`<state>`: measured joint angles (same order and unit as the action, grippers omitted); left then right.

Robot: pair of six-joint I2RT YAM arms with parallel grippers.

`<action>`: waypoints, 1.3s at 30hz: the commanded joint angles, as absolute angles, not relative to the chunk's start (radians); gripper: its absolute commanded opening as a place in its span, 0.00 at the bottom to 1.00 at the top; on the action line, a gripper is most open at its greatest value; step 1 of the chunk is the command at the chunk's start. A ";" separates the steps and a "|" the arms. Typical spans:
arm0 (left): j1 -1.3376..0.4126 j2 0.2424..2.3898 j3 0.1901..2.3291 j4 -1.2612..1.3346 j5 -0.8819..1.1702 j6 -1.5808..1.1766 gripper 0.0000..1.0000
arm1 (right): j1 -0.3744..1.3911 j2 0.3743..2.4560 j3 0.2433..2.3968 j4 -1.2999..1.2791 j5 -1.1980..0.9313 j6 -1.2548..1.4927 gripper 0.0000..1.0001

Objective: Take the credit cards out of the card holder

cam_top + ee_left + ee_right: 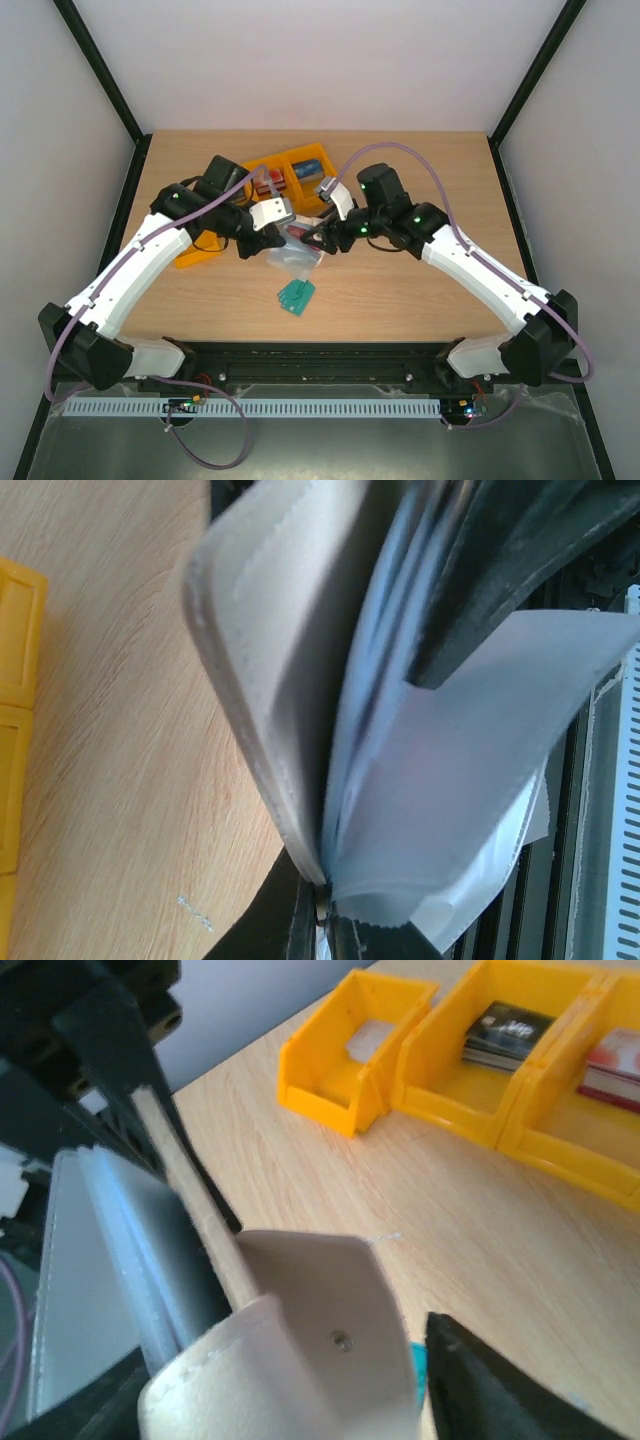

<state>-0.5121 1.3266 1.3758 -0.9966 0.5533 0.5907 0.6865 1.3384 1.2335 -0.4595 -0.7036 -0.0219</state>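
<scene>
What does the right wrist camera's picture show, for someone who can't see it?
A small beige fold-over wallet with a metal snap fills the front, its pale blue-grey inside open at left. Behind it, three yellow plastic bins sit on the wooden table, with small flat items inside.

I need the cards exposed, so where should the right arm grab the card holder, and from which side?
Grip the loose beige flap carrying the snap stud, at its curled outer edge, coming from the side opposite the left gripper. That gripper clamps the rest of the card holder, so this flap stands free as a thin lip.
</scene>
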 commanded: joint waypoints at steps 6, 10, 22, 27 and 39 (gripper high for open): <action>-0.515 1.317 1.398 -0.974 0.570 0.534 0.21 | 0.699 1.334 1.264 -0.448 -0.673 0.032 0.02; -0.483 1.298 1.388 -0.939 0.497 0.488 0.81 | 0.699 1.325 1.249 -0.397 -0.371 0.140 0.02; -0.284 1.236 1.422 -0.913 0.780 0.372 0.92 | 0.843 1.520 1.476 -0.537 0.260 0.279 0.02; -0.248 1.219 1.318 -0.809 0.800 0.278 0.93 | 0.842 1.492 1.425 -0.407 -0.086 0.301 0.02; -0.175 1.189 1.240 -0.694 0.945 0.118 0.93 | 0.839 1.478 1.371 -0.315 -0.215 0.386 0.02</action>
